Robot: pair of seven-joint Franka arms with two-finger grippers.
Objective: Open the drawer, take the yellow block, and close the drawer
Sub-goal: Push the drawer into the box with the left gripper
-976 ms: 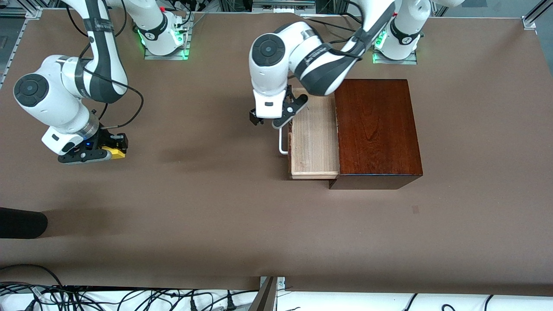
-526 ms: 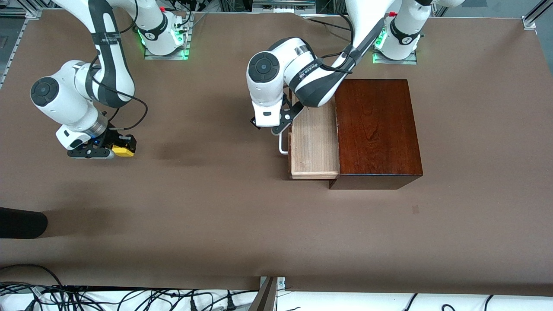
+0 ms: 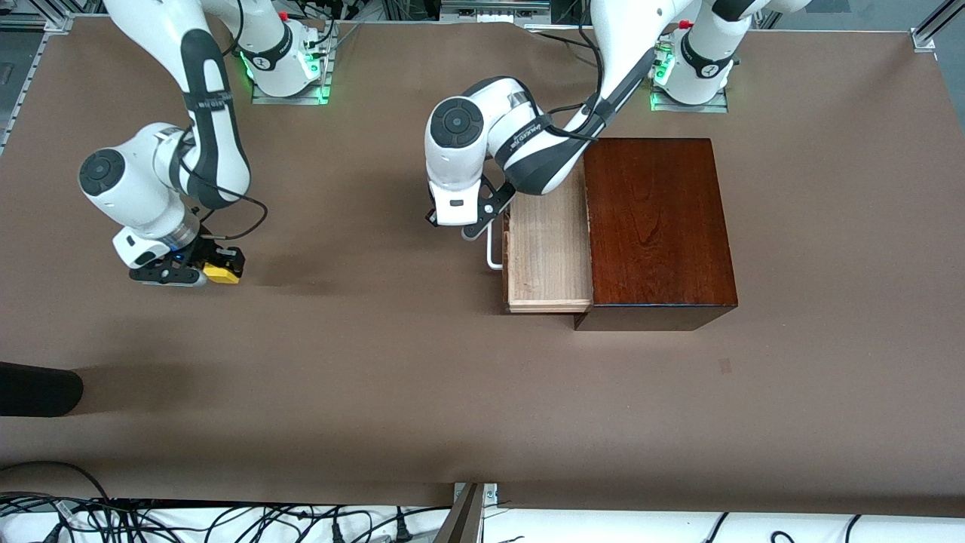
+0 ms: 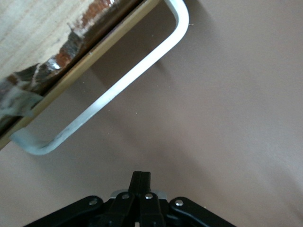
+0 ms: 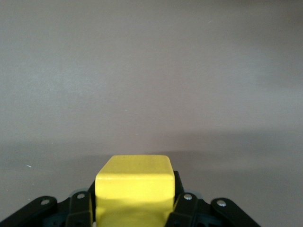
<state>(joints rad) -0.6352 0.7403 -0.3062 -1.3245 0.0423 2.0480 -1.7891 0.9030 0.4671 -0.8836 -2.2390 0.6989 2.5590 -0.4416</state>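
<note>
The drawer (image 3: 549, 249) stands pulled out of the dark mahogany box (image 3: 656, 226), and its pale wood tray shows empty. Its white loop handle (image 3: 491, 253) faces the right arm's end of the table. My left gripper (image 3: 445, 221) is shut and empty over the bare table just beside the handle. In the left wrist view the shut fingertips (image 4: 141, 177) sit apart from the handle (image 4: 109, 97) and the drawer front (image 4: 71, 45). My right gripper (image 3: 219, 273) is shut on the yellow block (image 3: 223, 274), low over the table toward the right arm's end. The right wrist view shows the block (image 5: 134, 184) between the fingers.
A black rounded object (image 3: 38, 388) lies at the table's edge at the right arm's end, nearer the front camera. A small dark mark (image 3: 724, 366) is on the mat nearer the front camera than the box. Cables hang below the front edge.
My right gripper has carried the yellow block toward the table's middle and lower. My left gripper has dropped and shifted slightly beside the handle. The drawer has not moved.
</note>
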